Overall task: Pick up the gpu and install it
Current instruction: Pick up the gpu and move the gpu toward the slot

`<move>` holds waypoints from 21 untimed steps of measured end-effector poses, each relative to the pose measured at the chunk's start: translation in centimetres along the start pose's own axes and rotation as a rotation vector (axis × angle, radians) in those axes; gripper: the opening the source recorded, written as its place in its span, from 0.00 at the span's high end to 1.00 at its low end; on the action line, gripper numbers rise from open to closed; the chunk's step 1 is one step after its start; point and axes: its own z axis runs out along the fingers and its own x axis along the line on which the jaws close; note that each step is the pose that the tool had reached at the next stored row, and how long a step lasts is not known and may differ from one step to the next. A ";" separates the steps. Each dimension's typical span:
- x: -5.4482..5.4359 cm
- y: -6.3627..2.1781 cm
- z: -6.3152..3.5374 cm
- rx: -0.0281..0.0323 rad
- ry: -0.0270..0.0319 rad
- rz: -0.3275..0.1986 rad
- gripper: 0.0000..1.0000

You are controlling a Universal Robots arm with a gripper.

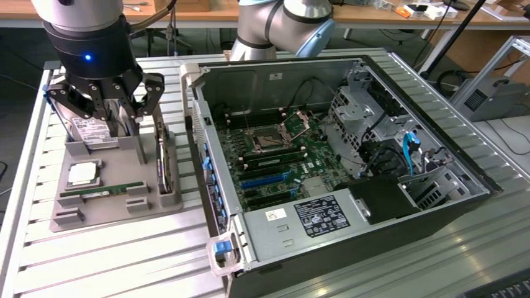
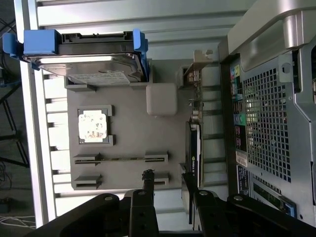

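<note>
The task is barely begun: neither the pick nor the install shows as done. The gpu (image 1: 166,166) stands on its long edge in a slot of the gray parts holder (image 1: 108,214), on the side of the holder next to the open computer case (image 1: 273,77). Nothing grips it.

The claw (image 1: 118,115) hangs high over the near half of the holder, by the memory stick and to the exterior view's left of the gpu. Its two fingers stand partly open with nothing between them. In the wrist view the claw (image 2: 168,181) looks along the holder. There the gpu (image 2: 194,148) appears edge-on as a thin dark strip with its metal bracket at the far end. One of the fingertips (image 2: 189,178) lies just beside the card's near end; I cannot tell whether it touches.

The other parts sit in their own recesses of the holder: the hard drive in its blue caddy, the processor (image 1: 83,174) and the narrow green memory stick (image 1: 103,189).

The case lies on its side on the slatted metal table (image 1: 124,261) with its panel off and the motherboard (image 1: 273,155) exposed. The blue expansion slots (image 1: 263,180) look vacant, so the card's place in the machine is, by my reading, not yet filled.
</note>
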 end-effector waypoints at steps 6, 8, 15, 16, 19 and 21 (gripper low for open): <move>0.0 -0.04 0.14 0.0000 0.0000 0.000 0.64; 0.0 -0.05 0.18 0.0000 0.0000 0.000 0.64; 0.0 -0.08 0.32 0.0002 0.0000 0.000 0.64; 0.0 -0.09 0.34 0.0002 0.0000 0.000 0.64; 0.0 -0.09 0.39 0.0003 0.0000 0.000 0.64; 0.0 -0.10 0.42 0.0004 0.0000 0.000 0.64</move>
